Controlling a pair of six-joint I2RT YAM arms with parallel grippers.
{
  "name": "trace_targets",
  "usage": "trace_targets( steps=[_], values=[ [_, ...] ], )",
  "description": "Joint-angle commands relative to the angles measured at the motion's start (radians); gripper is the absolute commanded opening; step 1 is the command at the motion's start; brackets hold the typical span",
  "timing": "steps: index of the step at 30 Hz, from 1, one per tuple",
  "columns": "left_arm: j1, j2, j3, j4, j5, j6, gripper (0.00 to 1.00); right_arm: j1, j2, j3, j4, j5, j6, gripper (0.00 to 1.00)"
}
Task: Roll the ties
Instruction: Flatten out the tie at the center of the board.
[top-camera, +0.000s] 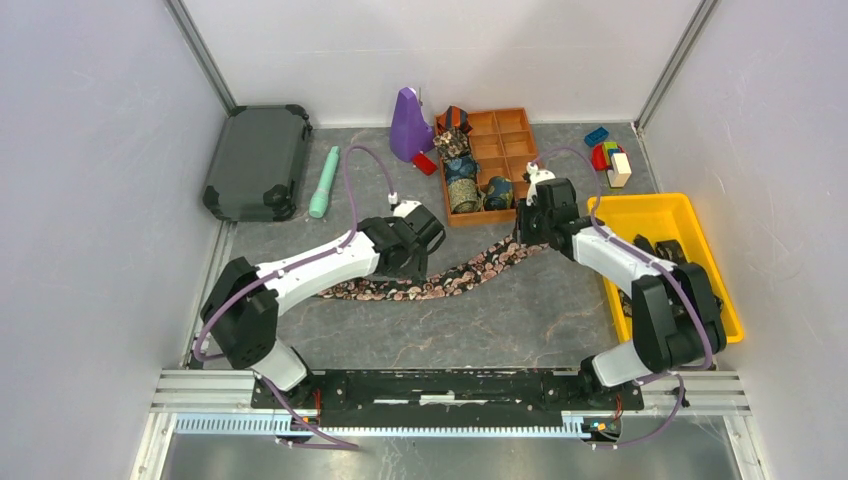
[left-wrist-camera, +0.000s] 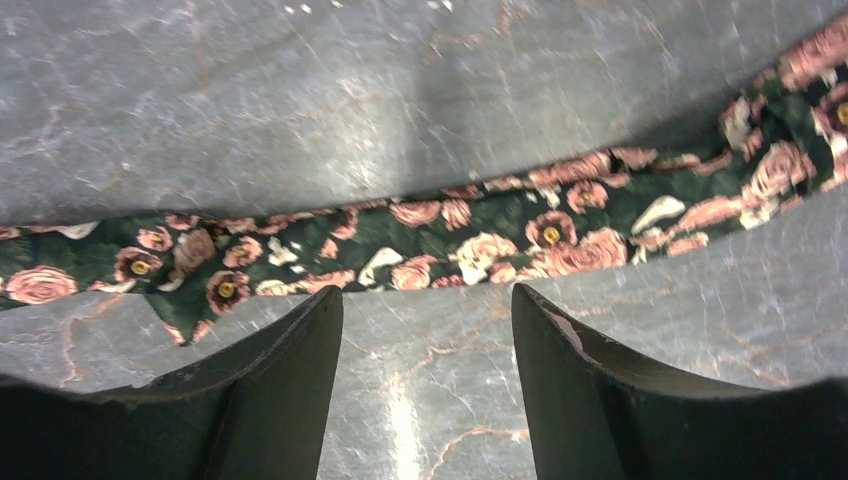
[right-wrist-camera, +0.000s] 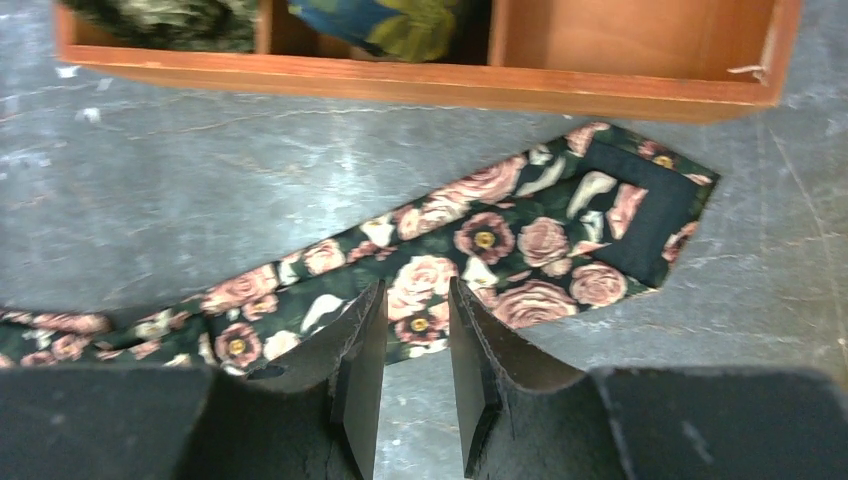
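One tie (top-camera: 450, 280), dark with pink roses, lies flat and unrolled across the table, its wide end (right-wrist-camera: 600, 220) near the wooden box (top-camera: 515, 143). My left gripper (top-camera: 428, 262) hovers at the tie's middle. In the left wrist view the gripper (left-wrist-camera: 427, 295) is open wide, its tips just short of the tie (left-wrist-camera: 450, 235), with bare table between them. My right gripper (right-wrist-camera: 415, 290) stands over the wide end with a narrow gap and nothing pinched. Several rolled ties (top-camera: 463, 195) sit in the box's left compartments.
The wooden box (right-wrist-camera: 420, 80) lies just beyond the right gripper. A yellow bin (top-camera: 665, 215) stands at the right with dark items inside. Toy blocks (top-camera: 610, 160), a purple object (top-camera: 410, 125), a mint flashlight (top-camera: 323, 183) and a dark case (top-camera: 258, 160) line the back.
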Motion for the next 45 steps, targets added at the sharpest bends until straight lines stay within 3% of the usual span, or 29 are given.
trace_targets(
  steps=[1,5,11,16,22,27,33,36,45],
  values=[
    [0.063,0.043,0.074,-0.009,-0.061,0.042,0.69,0.039,-0.039,-0.027,0.058,-0.08,0.056,0.35],
    [0.102,0.097,0.103,-0.014,-0.051,0.05,0.67,0.049,0.013,-0.028,0.113,-0.092,0.072,0.34],
    [0.13,0.078,0.003,-0.001,-0.05,0.021,0.66,0.005,0.143,-0.038,0.154,-0.073,0.05,0.31],
    [0.174,-0.059,-0.078,0.0,-0.076,0.015,0.67,-0.077,0.181,-0.084,0.166,-0.049,0.037,0.3],
    [0.341,-0.204,-0.203,0.06,-0.027,0.031,0.66,-0.175,0.219,-0.066,0.148,-0.066,0.012,0.29],
    [0.355,-0.293,-0.306,0.15,0.023,-0.009,0.65,-0.214,0.243,-0.052,0.147,-0.044,0.002,0.3],
    [0.358,-0.275,-0.374,0.3,0.06,0.004,0.61,-0.22,0.256,-0.05,0.15,-0.064,0.002,0.29],
    [0.367,-0.214,-0.361,0.292,0.044,-0.007,0.61,-0.222,0.255,-0.056,0.152,-0.064,0.001,0.29],
    [0.608,-0.237,-0.508,0.322,0.055,0.025,0.6,-0.225,0.272,-0.053,0.147,-0.072,0.0,0.28]
  ],
)
